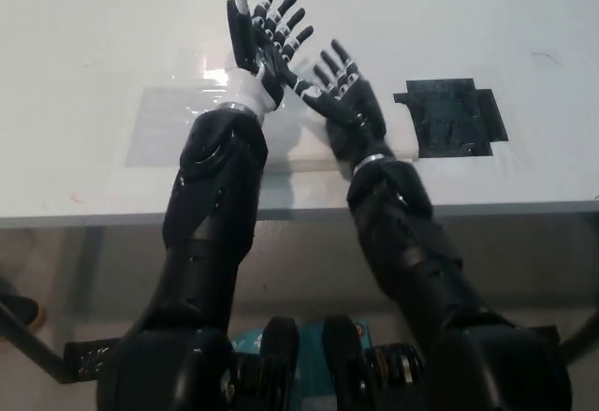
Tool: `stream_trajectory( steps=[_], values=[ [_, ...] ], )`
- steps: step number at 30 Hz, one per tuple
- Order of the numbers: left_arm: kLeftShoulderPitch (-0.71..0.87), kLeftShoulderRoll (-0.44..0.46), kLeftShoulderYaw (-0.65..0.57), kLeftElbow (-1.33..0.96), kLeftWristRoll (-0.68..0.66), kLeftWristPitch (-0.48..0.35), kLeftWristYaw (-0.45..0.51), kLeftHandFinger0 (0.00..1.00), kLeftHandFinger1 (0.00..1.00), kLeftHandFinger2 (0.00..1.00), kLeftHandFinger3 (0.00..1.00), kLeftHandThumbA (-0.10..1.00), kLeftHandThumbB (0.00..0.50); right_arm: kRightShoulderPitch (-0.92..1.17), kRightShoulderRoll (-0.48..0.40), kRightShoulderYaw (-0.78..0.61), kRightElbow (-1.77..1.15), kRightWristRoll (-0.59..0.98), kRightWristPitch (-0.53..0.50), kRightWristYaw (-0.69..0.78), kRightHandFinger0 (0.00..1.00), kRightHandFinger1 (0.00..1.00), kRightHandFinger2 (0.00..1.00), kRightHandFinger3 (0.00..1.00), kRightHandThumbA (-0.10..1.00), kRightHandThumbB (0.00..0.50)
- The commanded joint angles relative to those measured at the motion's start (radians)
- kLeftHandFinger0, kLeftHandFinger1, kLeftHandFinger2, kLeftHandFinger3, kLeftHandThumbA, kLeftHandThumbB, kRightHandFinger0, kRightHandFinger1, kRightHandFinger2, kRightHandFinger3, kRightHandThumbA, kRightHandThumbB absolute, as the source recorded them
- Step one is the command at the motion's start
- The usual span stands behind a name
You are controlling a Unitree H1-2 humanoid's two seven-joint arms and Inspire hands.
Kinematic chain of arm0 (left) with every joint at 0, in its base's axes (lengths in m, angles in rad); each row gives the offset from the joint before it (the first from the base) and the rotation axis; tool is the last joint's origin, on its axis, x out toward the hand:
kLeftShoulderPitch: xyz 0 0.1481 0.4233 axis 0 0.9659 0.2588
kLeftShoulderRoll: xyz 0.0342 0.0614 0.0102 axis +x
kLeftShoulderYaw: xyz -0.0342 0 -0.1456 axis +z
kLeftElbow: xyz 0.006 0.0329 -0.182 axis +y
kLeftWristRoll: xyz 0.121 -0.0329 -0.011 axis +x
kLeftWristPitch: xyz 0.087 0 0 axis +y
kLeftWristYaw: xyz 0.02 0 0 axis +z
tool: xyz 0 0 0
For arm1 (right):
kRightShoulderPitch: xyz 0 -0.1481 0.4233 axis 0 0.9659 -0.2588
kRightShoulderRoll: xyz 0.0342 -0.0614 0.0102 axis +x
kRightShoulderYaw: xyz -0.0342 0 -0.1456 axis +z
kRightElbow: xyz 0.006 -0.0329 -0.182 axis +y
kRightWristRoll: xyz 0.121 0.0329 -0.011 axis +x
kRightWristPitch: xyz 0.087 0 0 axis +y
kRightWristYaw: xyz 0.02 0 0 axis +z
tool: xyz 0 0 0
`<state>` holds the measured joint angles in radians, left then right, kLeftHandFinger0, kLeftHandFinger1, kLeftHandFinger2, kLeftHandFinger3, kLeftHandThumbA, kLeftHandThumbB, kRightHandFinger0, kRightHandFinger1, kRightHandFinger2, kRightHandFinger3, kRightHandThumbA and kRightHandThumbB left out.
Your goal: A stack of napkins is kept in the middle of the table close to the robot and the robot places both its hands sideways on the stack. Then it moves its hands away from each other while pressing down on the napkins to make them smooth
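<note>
The stack of white napkins [304,149] lies near the table's front edge in the head view, largely hidden under my arms. Both hands are side by side over its middle. My left hand [262,36] has a white wrist cuff; its fingers are spread and point away from me. Just to its right, my black right hand [342,100] is open too, palm turned toward the left hand, with its fingers almost touching it. Whether either hand touches the napkins cannot be told. Neither holds anything.
A clear plastic sheet [168,125] lies flat to the left of the napkins. A black patch [452,116] is on the white table [84,27] to the right. The table's front edge [94,216] runs under my forearms.
</note>
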<state>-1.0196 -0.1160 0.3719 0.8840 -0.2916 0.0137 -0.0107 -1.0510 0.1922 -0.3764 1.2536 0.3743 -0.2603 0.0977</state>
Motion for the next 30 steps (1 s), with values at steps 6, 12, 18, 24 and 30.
stream_trajectory(
  steps=[6,12,18,24,30],
  values=[
    [-0.004,-0.046,0.039,0.036,-0.079,-0.056,0.034,1.0,1.0,1.0,1.0,1.0,0.274,-0.053,0.031,-0.112,0.081,0.12,-0.017,0.082,1.0,1.0,1.0,1.0,1.0,0.245],
    [0.033,-0.046,0.068,0.113,-0.11,-0.09,0.013,1.0,1.0,1.0,1.0,1.0,0.294,-0.029,0.039,-0.115,0.1,0.117,-0.034,0.077,1.0,1.0,1.0,1.0,1.0,0.242],
    [0.09,-0.022,0.028,0.147,-0.066,-0.144,0.009,1.0,1.0,1.0,1.0,1.0,0.282,0.006,0.033,-0.081,0.102,0.083,-0.067,0.064,1.0,1.0,1.0,1.0,1.0,0.218],
    [0.109,0.016,0.001,0.184,-0.064,-0.177,-0.014,1.0,1.0,1.0,1.0,1.0,0.283,0.031,0.012,-0.076,0.097,0.096,-0.075,0.104,1.0,1.0,1.0,1.0,1.0,0.222],
    [0.125,0.031,-0.021,0.19,-0.061,-0.178,-0.018,1.0,1.0,1.0,1.0,1.0,0.272,0.049,0.0,-0.076,0.093,0.095,-0.089,0.106,1.0,1.0,1.0,1.0,1.0,0.222]
  ],
)
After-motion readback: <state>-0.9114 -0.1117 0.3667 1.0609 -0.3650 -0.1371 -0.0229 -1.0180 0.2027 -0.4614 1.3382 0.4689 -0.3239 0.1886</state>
